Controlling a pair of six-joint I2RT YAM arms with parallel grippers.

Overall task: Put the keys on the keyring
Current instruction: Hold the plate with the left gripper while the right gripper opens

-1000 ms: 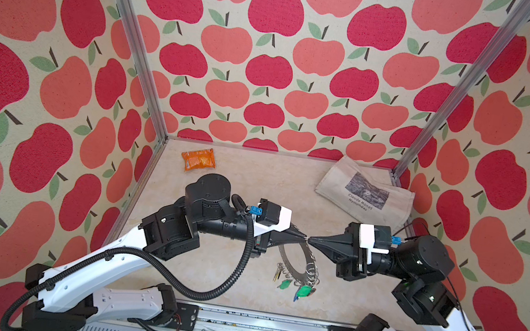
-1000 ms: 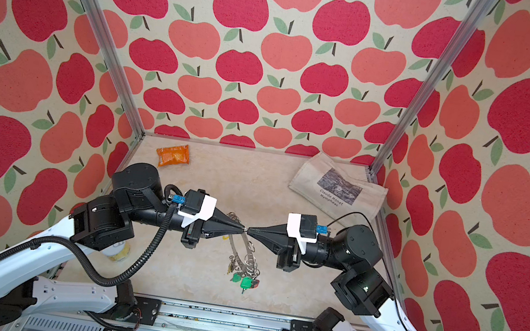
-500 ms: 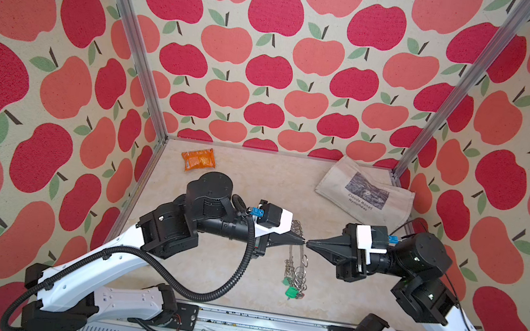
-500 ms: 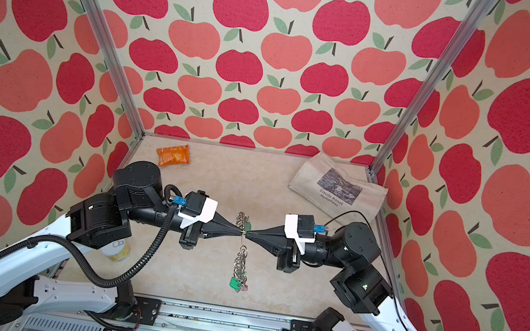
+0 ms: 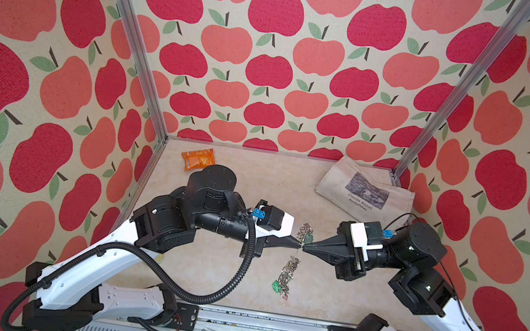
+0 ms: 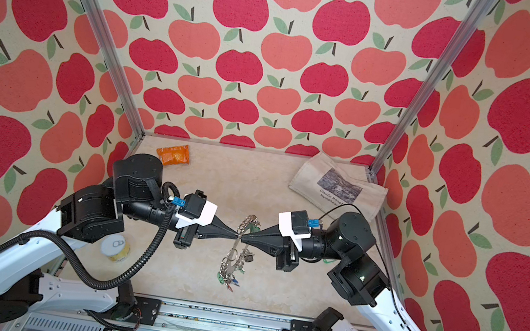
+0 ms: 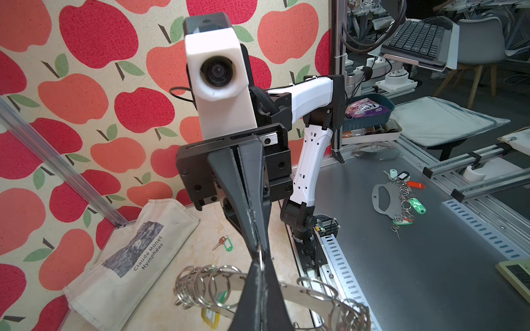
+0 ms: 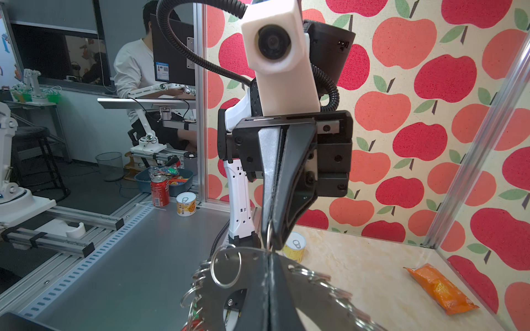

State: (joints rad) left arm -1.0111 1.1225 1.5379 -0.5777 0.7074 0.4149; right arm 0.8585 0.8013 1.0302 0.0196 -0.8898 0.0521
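the left fingers (image 5: pixel 280 242) and the right fingers (image 5: pixel 324 248) meet tip to tip above the middle of the bench (image 5: pixel 253 186). both pairs are pressed fully together. between them they pinch a small wire ring at the rim of the keyring (image 6: pixel 232 257), which is raised off the bench and shows edge-on in both top views.

in the left wrist view the left fingers (image 7: pixel 252 295) are closed at the edge of the grey disc, with wire rings bunched on either side. a single small wire ring (image 7: pixel 259 256) stands right where the two sets of tips touch. the right wrist view shows the same meeting from the opposite side. there the right fingers (image 8: pixel 258 289) are closed at the disc's rim, and the small ring is caught in the tips of the left fingers.

the keys (image 5: pixel 277 286), a green tag plain among them, dangle in a cluster from the keyring's low end. whether they touch the bench cannot be told. one more key with a green tag (image 7: pixel 222 243) lies loose on the bench, apart from the printed cloth bag (image 5: pixel 364 192) in the far right corner. an orange packet (image 5: pixel 198 158) lies in the far left corner. a yellow can (image 6: pixel 117 247) stands by the left arm.
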